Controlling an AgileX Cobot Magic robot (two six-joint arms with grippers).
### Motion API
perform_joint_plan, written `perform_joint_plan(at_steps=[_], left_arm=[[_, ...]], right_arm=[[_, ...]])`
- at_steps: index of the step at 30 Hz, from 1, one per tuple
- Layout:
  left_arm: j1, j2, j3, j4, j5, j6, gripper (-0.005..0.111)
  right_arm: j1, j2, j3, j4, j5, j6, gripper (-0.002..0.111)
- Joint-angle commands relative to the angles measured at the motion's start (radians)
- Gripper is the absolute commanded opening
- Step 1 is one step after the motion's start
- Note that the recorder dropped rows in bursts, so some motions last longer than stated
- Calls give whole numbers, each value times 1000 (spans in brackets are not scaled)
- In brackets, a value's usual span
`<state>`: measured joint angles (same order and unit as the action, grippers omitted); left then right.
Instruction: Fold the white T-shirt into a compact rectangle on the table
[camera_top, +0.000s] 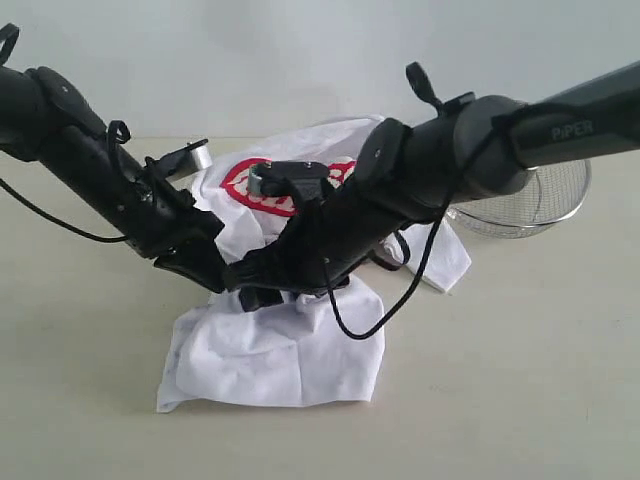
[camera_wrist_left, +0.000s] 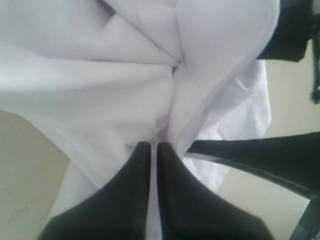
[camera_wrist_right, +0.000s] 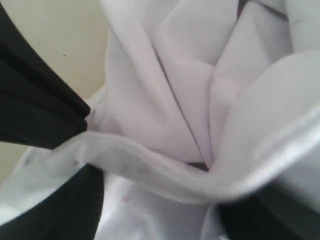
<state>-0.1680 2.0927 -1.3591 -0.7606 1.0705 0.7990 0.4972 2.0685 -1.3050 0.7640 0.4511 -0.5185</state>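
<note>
Mid-fold, white T-shirt (camera_top: 280, 350) bunched mid-bench (camera_top: 520, 380). Left tool (camera_wrist_left: 154, 146) pinching a shirt fold; right tool (camera_wrist_right: 160, 195) spread, cloth draped across. Next, probably: regrip, lay fold flat.

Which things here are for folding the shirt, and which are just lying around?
For the job: white T-shirt, table, left pincer shut on the cloth, right pincer open.
Just lying about: wire-mesh basket, partly hidden behind the right arm.
</note>
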Motion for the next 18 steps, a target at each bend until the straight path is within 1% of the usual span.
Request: perform_joint_plan(at_steps=[1,3,4,7,11,15,16,18], left_arm=[[-5,-10,2,-43,33,28,5],[-5,-10,2,-50,47,32,5],[-5,-10,2,-54,52,32,5],[-5,-10,2,-54,52,32,5],[-5,-10,2,-54,56,50,5],[-5,-10,2,-54,56,50,5],[-5,-10,2,-54,56,50,5],[-5,-10,2,-54,56,50,5]], right_arm=[[13,35,5,3,-14,8,41],[13,35,5,4,-14,9,30],[13,35,5,4,-14,9,21],[13,14,5,4,-16,8,-1],[13,-27,5,-4,-11,8,0],[13,-83,5,-29,36,35,0],[11,-99,5,-46,46,42,0],[1,-148,5,-153,59,142,0]])
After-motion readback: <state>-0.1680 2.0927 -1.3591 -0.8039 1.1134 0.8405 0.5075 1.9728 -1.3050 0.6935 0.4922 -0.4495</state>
